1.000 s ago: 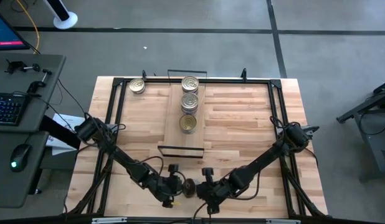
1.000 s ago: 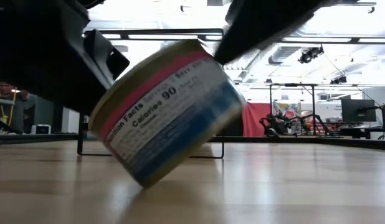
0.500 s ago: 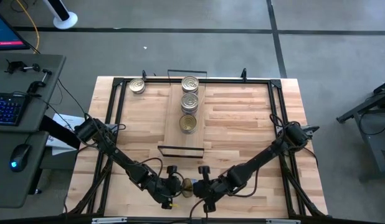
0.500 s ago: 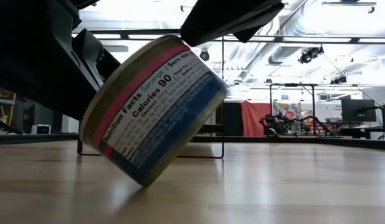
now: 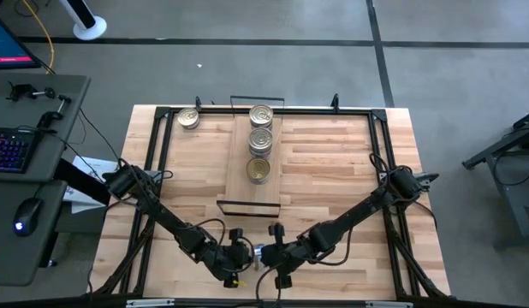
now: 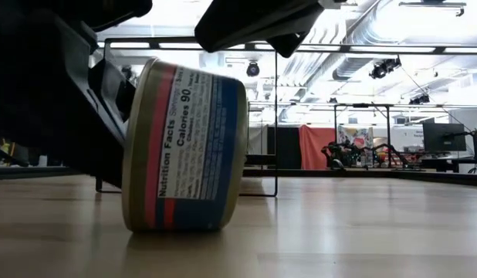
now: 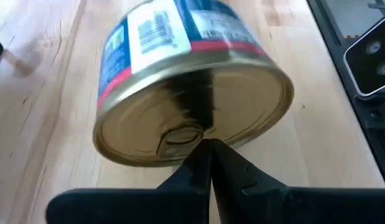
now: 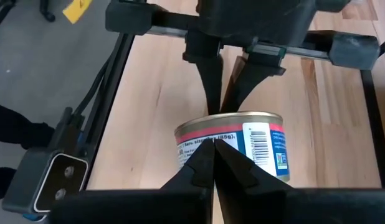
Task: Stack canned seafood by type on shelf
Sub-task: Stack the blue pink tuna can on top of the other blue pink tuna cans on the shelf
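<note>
Both arms crowd the near edge of the counter [image 5: 333, 162], and between them a tin [image 6: 184, 147] stands on its rim, flat faces upright, its axis lying level along the line from one pincer to the other. The left pincer [image 7: 208, 155] has its fingers pressed together with the tips right at the tin's gold face, by the round mark at its middle. The right pincer [image 8: 214, 152] is pinched shut as well, tips raised above the tin, clear of it, holding nothing. There is little room here: the counter's near edge lies just behind the arms, and black frame rails run along both sides. Ahead, open wood stretches up to the shelf [image 5: 263, 184], a narrow board lying lengthwise away from the arms in the counter's middle. Three tins [image 5: 260, 141] sit in a row on its far half, lids up, the nearest one gold. One more tin [image 5: 188, 119] sits apart at the far left corner.
</note>
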Robot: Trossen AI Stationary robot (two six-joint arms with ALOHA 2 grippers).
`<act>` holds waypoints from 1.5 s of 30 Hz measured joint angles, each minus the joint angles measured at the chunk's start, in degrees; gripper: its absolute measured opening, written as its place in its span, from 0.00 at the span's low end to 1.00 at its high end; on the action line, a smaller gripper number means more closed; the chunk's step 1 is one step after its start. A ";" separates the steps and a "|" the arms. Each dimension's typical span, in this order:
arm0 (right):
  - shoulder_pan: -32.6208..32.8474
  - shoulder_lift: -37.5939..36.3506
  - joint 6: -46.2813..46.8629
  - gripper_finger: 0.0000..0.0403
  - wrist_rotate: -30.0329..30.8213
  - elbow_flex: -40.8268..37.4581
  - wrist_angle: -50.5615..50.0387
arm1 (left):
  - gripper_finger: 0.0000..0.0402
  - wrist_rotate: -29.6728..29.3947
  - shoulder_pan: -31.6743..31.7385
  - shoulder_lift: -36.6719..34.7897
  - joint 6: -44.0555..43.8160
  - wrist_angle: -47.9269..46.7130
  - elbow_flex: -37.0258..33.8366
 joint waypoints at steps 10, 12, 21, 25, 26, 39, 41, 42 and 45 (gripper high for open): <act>0.40 -2.49 -3.73 0.00 -0.13 0.00 -2.74 | 0.00 0.02 -0.45 0.00 -0.03 -0.06 0.00; 0.87 -3.59 -2.76 0.00 -0.24 0.02 -5.21 | 0.00 0.02 -0.59 0.00 0.00 0.13 0.00; 4.27 -3.75 4.42 0.00 -0.50 -0.60 -19.93 | 0.00 0.24 -0.52 0.00 4.78 4.29 0.00; 5.86 -3.74 6.71 0.00 -0.46 -0.63 -21.11 | 0.00 0.35 -0.14 0.00 6.35 7.31 0.00; 6.16 -3.74 7.02 0.00 -0.46 -0.63 -21.14 | 0.00 0.35 -0.01 0.00 6.69 8.09 0.00; 8.48 -3.74 12.28 0.00 0.15 -0.63 -20.80 | 0.00 0.73 4.69 -0.04 9.46 14.60 0.00; 8.50 -3.74 12.26 0.00 0.15 -0.63 -20.59 | 0.00 2.29 5.02 -0.04 9.20 16.00 0.00; 8.50 -3.74 12.20 0.00 0.16 -0.63 -20.37 | 0.00 3.75 5.09 -0.04 9.18 16.52 0.02; 8.30 -3.74 12.35 0.00 1.59 0.11 -20.20 | 0.00 8.95 4.78 -1.41 9.00 16.01 0.02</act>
